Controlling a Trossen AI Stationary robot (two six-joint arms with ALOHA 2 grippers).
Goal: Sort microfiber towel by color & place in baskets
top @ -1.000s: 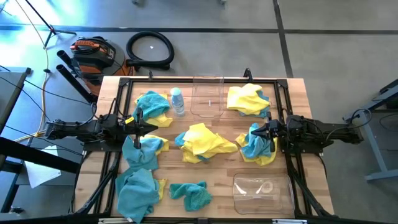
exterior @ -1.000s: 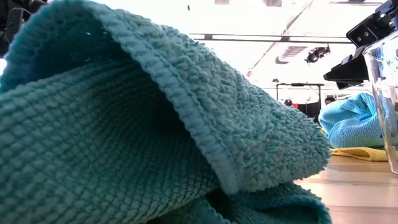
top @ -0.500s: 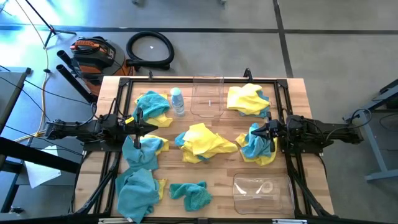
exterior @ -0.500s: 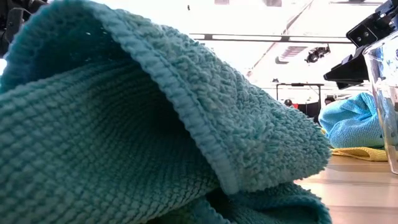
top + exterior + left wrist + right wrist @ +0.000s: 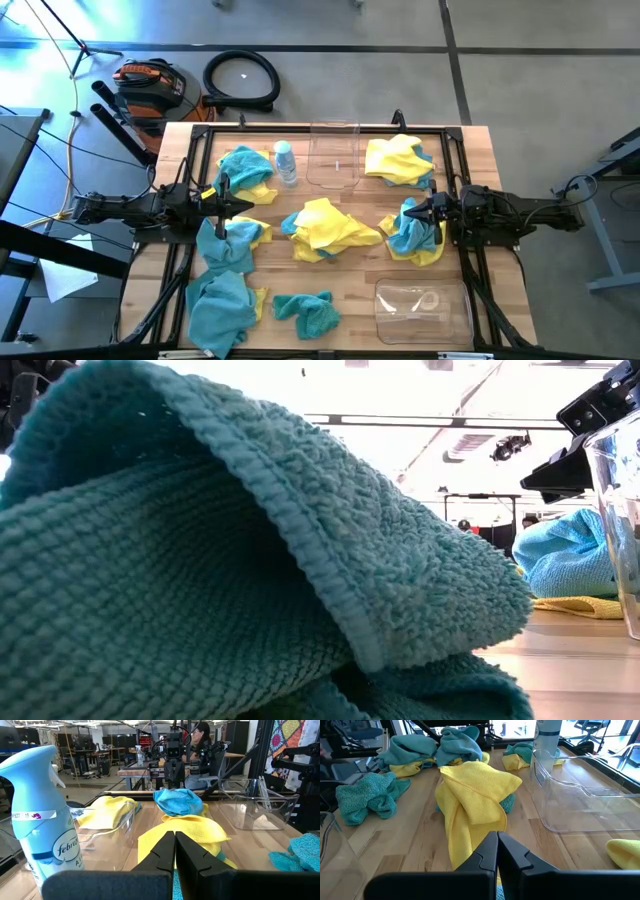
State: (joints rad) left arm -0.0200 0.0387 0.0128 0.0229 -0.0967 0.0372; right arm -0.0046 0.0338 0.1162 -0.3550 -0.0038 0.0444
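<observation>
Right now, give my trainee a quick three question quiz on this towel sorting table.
1. True or false: both clear baskets hold no towels.
2. What stands beside the far basket? A) spray bottle B) mug C) sponge
3. What state are the left gripper and right gripper in?

Key: 1 true, the near basket too; 2 A, the spray bottle; 3 both shut, holding nothing.

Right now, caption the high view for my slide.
Yellow and teal towels scattered between two empty baskets, both arms waiting.
</observation>
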